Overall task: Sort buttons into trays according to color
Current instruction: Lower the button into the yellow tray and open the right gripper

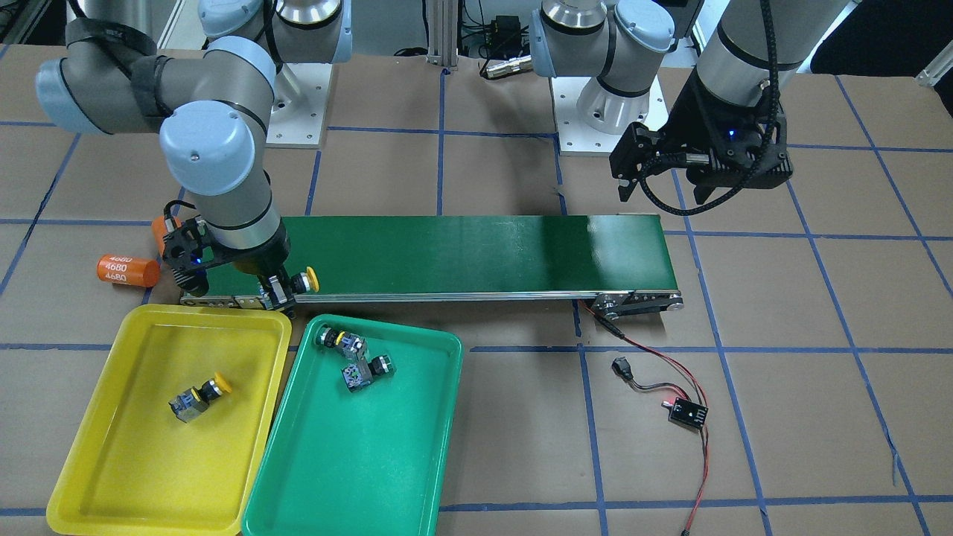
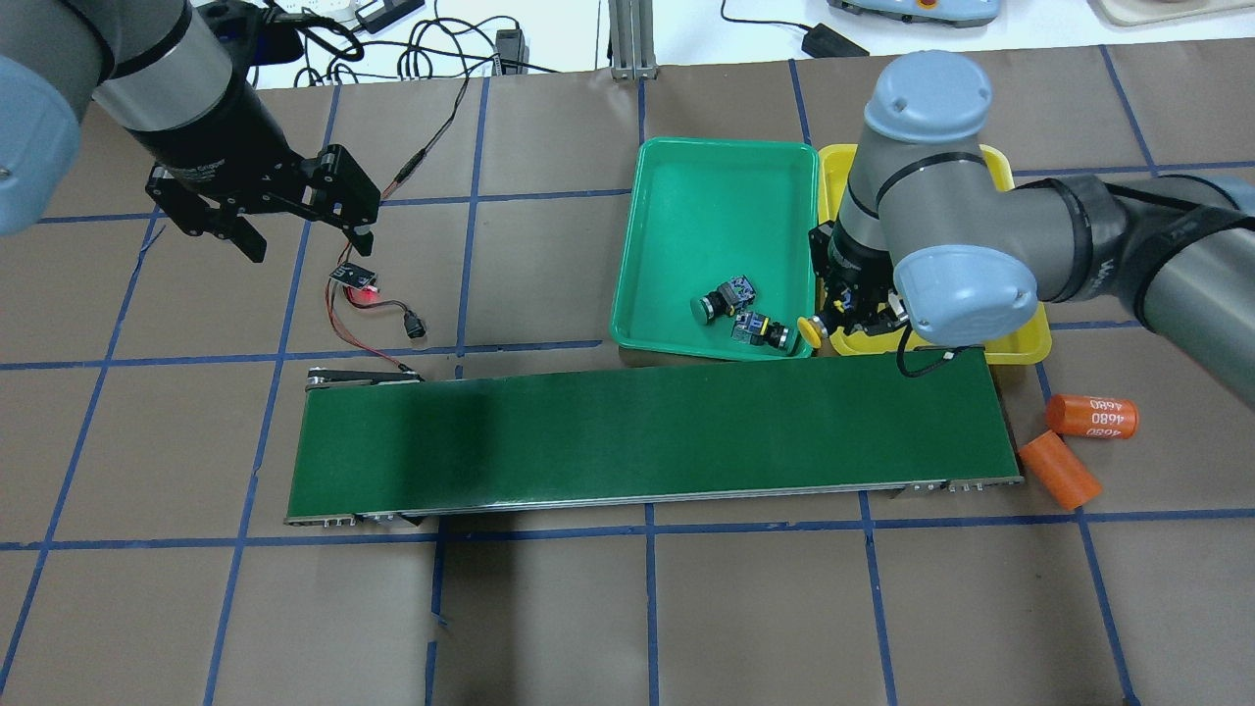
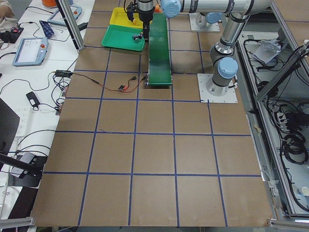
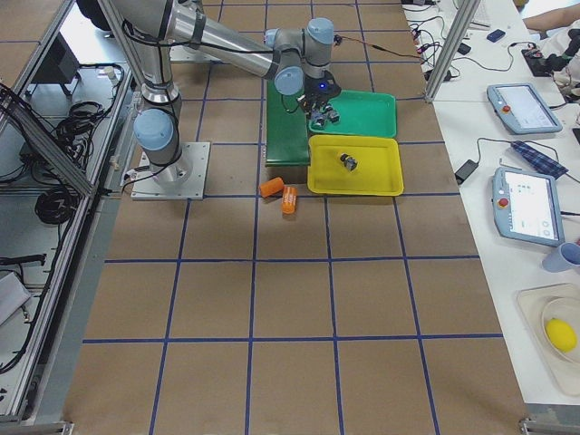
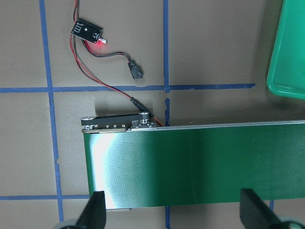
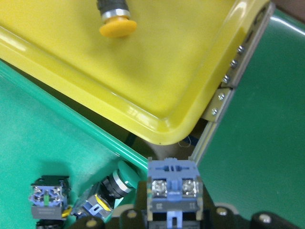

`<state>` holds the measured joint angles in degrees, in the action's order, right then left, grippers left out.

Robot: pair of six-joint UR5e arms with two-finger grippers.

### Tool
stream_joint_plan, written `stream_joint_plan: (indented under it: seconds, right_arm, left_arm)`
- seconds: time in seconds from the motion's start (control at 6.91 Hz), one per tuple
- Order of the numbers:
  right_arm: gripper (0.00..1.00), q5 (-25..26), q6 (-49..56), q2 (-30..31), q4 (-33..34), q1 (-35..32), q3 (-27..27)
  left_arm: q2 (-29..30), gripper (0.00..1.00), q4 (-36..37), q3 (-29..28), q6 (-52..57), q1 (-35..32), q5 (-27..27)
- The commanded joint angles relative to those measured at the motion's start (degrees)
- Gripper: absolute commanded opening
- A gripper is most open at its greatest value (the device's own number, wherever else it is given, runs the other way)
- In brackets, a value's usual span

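My right gripper (image 1: 277, 292) was clamped on a yellow button (image 1: 307, 281), cap poking sideways. Under those fingers met the edge of the belt (image 1: 461, 253) and the corners of the yellow tray (image 1: 134, 447), holding another button (image 1: 197, 398), and the green tray (image 1: 357, 461), holding two buttons (image 1: 357, 374). My left gripper (image 5: 174, 207) hung spread wide and empty over the belt's far end, a wired board (image 5: 86, 30) beyond its tips on the brown, blue-taped table (image 1: 506, 417). Pendants (image 4: 517, 104) lay on a white bench (image 4: 517, 299) alongside.
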<state>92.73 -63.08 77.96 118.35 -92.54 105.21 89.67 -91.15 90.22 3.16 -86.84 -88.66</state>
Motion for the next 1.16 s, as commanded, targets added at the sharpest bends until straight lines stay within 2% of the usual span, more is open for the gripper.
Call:
stream_joint_plan:
  seconds: [0.0,0.14,0.29,0.43,0.58,0.72,0.87,1.01]
  right_arm:
    - [0.0,2.2,6.8,-6.8,0.0,1.3,-8.1]
    - [0.0,2.5,7.3,-9.9,0.5,2.4,-9.9]
    - [0.0,2.5,14.3,-13.2,3.3,4.1,-10.9]
    - [0.0,2.7,16.4,-15.1,7.1,5.2,-11.2]
    - [0.0,2.6,16.4,-15.4,7.4,5.3,-11.6]
    - [0.51,2.4,16.8,-15.6,7.9,5.4,-11.6]
    - [0.79,2.5,17.0,-15.6,8.3,5.5,-11.5]
    - [1.0,2.5,17.3,-15.5,8.3,5.5,-11.5]
  left_arm:
    - [0.3,1.0,0.0,-0.4,0.0,0.0,0.0]
    - [0.3,1.0,0.0,-0.6,0.0,0.0,0.1]
    - [0.2,1.0,0.0,-0.3,0.0,0.0,0.1]
    - [0.1,1.0,-0.1,-0.3,0.0,0.1,0.1]
    - [-0.1,1.0,0.0,-0.1,0.0,0.1,0.1]
    - [-0.2,1.0,-0.1,0.0,0.0,0.2,0.1]
    - [-0.3,1.0,0.0,0.0,0.0,0.2,0.1]
    - [-0.3,1.0,0.0,0.0,0.0,0.2,0.1]
